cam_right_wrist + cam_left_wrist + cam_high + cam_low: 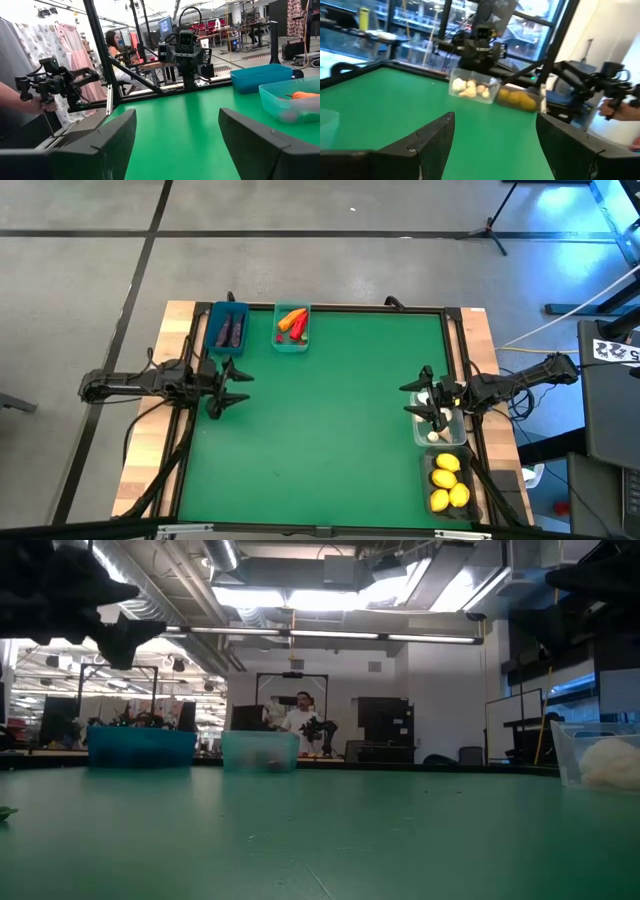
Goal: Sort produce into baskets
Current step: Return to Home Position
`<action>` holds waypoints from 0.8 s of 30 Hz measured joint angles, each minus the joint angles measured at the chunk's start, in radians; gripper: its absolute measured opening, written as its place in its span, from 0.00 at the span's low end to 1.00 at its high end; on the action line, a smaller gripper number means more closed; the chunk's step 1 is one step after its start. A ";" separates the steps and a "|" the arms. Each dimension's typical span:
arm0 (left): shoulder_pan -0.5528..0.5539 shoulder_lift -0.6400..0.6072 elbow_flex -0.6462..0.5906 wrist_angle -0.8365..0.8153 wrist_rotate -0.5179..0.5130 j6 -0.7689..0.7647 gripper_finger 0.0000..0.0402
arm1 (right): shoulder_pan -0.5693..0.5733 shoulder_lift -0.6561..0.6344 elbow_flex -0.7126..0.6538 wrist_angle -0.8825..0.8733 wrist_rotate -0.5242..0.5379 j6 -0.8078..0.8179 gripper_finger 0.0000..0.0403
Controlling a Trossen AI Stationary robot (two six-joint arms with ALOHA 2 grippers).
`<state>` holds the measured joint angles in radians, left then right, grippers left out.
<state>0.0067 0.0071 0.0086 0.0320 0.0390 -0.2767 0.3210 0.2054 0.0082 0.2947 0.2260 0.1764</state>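
well, right gripper [420, 400] hangs with fingers apart over the clear bin [458, 428], left gripper [236, 387] also apart and empty, just beside the blue bin [211, 330]; only the left one moves, i'd guess.

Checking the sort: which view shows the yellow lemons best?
High view: the yellow toy lemons lie uncovered in the dark grey plastic bin. The left wrist view sees them through its wall; the others miss them.

Around me I see grey concrete floor [80, 280]; overhead, bright strip lights [340, 637] run beside ceiling pipes [190, 590].
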 joint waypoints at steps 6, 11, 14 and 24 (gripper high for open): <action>0.000 0.000 0.000 0.045 -0.022 0.029 0.69 | 0.000 0.000 0.000 -0.008 0.001 0.002 0.70; -0.025 0.000 0.000 0.085 0.033 0.039 0.69 | 0.000 0.000 -0.001 -0.015 0.001 0.007 0.70; -0.033 0.000 0.000 0.208 -0.010 0.095 0.69 | 0.000 0.000 -0.001 -0.016 0.001 0.025 0.70; -0.033 0.000 0.001 0.238 0.004 0.074 0.69 | 0.000 0.000 -0.001 -0.072 0.001 0.027 0.70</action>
<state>-0.0265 0.0071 0.0093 0.2702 0.0429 -0.2031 0.3206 0.2054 0.0071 0.2227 0.2272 0.2035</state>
